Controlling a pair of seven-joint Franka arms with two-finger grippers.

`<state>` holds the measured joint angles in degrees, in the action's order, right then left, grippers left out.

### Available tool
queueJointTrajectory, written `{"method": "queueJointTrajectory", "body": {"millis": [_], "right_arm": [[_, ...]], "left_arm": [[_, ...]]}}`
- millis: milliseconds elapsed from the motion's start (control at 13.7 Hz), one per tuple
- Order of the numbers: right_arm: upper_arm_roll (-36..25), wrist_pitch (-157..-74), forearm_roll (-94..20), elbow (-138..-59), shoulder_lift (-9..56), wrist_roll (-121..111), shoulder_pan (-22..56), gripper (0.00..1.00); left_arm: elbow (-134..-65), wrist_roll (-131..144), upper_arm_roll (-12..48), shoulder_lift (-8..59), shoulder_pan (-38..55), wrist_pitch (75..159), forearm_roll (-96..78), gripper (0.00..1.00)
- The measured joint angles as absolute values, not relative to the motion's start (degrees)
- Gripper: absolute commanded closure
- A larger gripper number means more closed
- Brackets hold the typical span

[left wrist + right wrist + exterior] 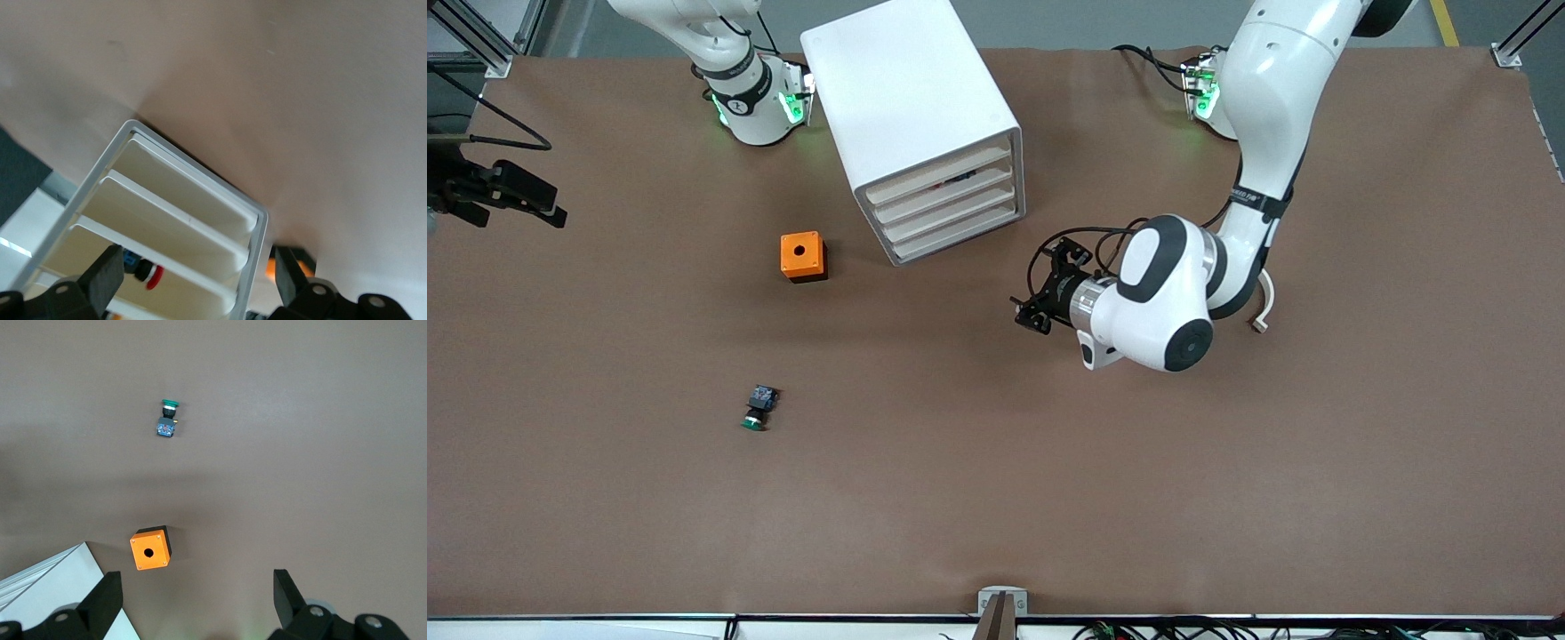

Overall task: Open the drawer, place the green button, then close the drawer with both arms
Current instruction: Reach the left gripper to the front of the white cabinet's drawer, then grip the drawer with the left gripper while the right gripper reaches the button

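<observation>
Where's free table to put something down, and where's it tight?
Bare table all along the camera edge, nearer than the button. Also bare toward the left arm's end. Tight around the cabinet: orange box beside it, open left pincer close to its drawer fronts.

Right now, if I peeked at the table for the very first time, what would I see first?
Probably the big white cabinet standing by the arms' bases, with the left arm's open hand hovering in front of its drawers. Then the bright orange box beside the cabinet, and the tiny green button lying nearer the front camera.
</observation>
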<state>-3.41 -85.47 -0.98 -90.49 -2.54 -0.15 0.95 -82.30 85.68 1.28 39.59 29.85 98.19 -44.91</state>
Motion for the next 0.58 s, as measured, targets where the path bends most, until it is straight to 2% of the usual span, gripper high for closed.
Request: {"method": "queueJointTrajectory", "body": {"millis": [218,582], "right_arm": [[-3.48,-86.20,-0.09,-90.49,-0.90,-0.16,0.92,0.00],[-3.05,-95.32,4.62,-90.40,9.16,-0.22,1.49,0.00]], "left_arm": [[-81.98,96.86,1.47,42.65,30.60,96.96,-45.01,0.00],[-81.68,110.09,2.36,47.45,30.91,89.99,-50.64,0.01]]}}
